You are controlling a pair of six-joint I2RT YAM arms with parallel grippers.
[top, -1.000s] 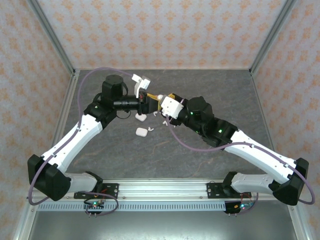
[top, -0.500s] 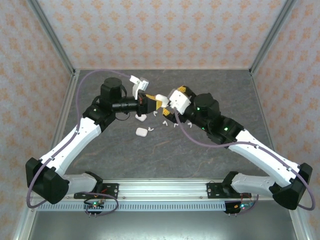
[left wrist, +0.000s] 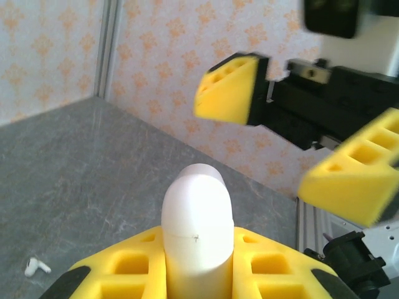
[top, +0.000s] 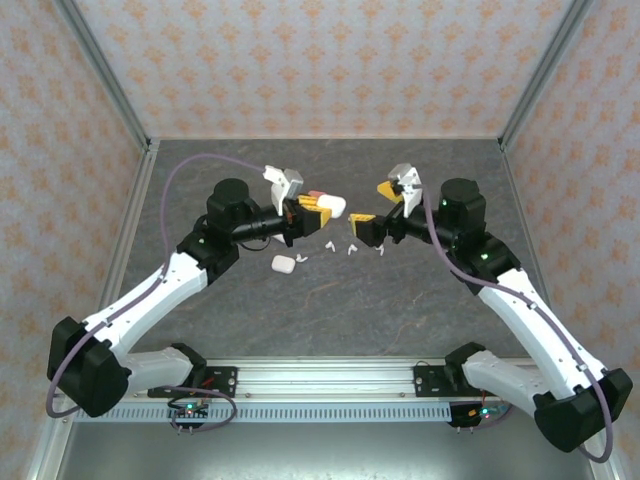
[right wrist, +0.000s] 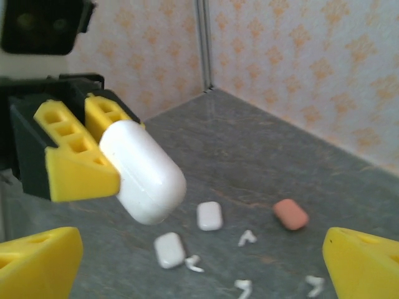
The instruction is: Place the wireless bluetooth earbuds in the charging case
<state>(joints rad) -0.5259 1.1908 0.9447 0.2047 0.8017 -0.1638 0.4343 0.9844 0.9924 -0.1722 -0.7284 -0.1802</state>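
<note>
My left gripper (top: 318, 208) is shut on a closed white charging case (top: 333, 206) and holds it in the air above the table. In the left wrist view the case (left wrist: 196, 205) stands up between the yellow fingers (left wrist: 118, 274). My right gripper (top: 372, 207) faces it a short way to the right, wide open with nothing between its fingers (right wrist: 37, 261). The right wrist view has the held case (right wrist: 144, 173) ahead and several white earbuds (right wrist: 247, 237) lying loose on the table below. One earbud (left wrist: 36, 266) lies at the lower left of the left wrist view.
Two more white cases (right wrist: 209, 215) (right wrist: 169, 249) and a coral-pink case (right wrist: 290, 213) lie closed on the grey table (top: 330, 300). One white case (top: 283, 264) sits below the left gripper, with earbuds (top: 351, 249) scattered to its right. Patterned walls enclose the table.
The right gripper has opened, let go of the white case and drawn back to the right. The left gripper has closed on the case and keeps it aloft.
</note>
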